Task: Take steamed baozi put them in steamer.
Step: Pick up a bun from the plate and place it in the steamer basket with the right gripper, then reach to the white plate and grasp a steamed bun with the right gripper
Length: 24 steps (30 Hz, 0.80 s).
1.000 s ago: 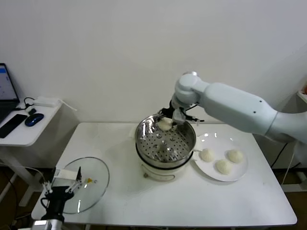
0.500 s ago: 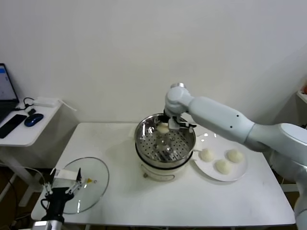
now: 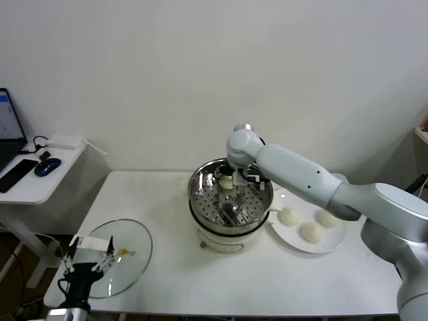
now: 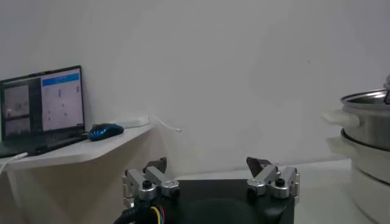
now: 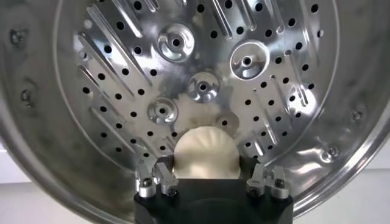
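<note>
The steamer point(image 3: 198, 204) is a shiny steel pot with a perforated bottom point(image 5: 201, 85) on a cream-white base, mid-table. My right gripper point(image 3: 229, 179) reaches down inside it near the far wall. One off-white baozi point(image 5: 204, 151) lies on the perforated bottom between its fingers point(image 5: 161, 175), which still touch the bun's sides as the gripper point(image 5: 208, 173) starts to open. The same baozi point(image 3: 225, 182) shows in the head view. Three more baozi point(image 3: 288, 216) point(image 3: 311, 232) point(image 3: 328, 217) rest on the white plate point(image 3: 301, 200) to the steamer's right. My left gripper point(image 4: 209, 164) waits open at the table's front left.
A glass lid point(image 3: 127, 257) lies at the table's front-left corner, beside my left gripper point(image 3: 87, 264). A low side table point(image 3: 27, 187) further left carries a laptop and a blue mouse point(image 3: 47, 167). The steamer's side point(image 4: 368, 115) shows in the left wrist view.
My right gripper carried the baozi from above the steamer's far rim down into the pot. Its fingers have only just begun to spread apart around the bun. The left arm has not moved.
</note>
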Each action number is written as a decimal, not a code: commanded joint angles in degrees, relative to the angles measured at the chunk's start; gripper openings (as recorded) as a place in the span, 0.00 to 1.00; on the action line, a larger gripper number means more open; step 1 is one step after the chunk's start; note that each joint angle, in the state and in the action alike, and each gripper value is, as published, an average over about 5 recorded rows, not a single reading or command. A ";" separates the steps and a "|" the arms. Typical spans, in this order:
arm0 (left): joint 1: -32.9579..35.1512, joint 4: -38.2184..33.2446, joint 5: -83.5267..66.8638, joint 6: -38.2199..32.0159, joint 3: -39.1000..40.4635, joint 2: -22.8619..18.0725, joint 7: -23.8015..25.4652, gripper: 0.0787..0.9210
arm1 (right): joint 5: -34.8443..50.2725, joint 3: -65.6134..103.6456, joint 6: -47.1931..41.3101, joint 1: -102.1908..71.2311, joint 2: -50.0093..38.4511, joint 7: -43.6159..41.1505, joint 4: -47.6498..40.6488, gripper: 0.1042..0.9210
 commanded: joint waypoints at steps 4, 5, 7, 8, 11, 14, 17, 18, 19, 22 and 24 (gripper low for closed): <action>-0.02 -0.06 -0.01 0.17 -0.07 0.24 0.04 0.88 | -0.44 1.60 1.52 -0.54 0.32 0.31 -0.52 0.87; 0.00 -0.08 -0.02 0.17 -0.09 0.26 0.04 0.88 | 0.18 1.62 1.65 -0.17 0.06 0.09 -0.19 0.88; 0.07 -0.12 -0.02 0.17 -0.12 0.27 0.03 0.88 | 2.70 1.22 1.79 1.17 -0.88 -0.74 0.85 0.88; 0.11 -0.15 -0.02 0.16 -0.12 0.26 0.03 0.88 | 4.76 0.65 1.70 2.16 -1.67 -1.33 1.63 0.88; 0.21 -0.28 0.01 0.18 -0.09 0.21 0.03 0.88 | 13.04 -2.17 0.79 5.93 -5.10 -3.58 4.27 0.88; 0.19 -0.47 0.05 0.24 -0.03 0.17 0.04 0.88 | 25.07 -6.63 -1.99 11.44 -10.15 -5.59 7.50 0.88; 0.01 -0.64 0.08 0.42 0.07 0.16 0.03 0.88 | 37.07 -12.30 -6.70 17.80 -15.79 -6.98 10.33 0.88; -0.09 -0.69 0.10 0.48 0.14 0.14 0.03 0.88 | 41.29 -14.53 -8.85 20.06 -17.63 -7.41 10.88 0.88; -0.18 -0.73 0.12 0.55 0.21 0.13 0.03 0.88 | 45.12 -16.82 -11.34 22.13 -19.23 -7.68 11.14 0.88; -0.47 -0.88 0.18 0.66 0.49 0.08 0.04 0.88 | 58.27 -24.05 -20.68 27.43 -23.87 -8.14 10.37 0.88; -0.60 -1.08 0.21 0.72 0.69 0.06 0.05 0.88 | 64.92 -27.21 -26.24 29.01 -26.48 -8.08 8.81 0.88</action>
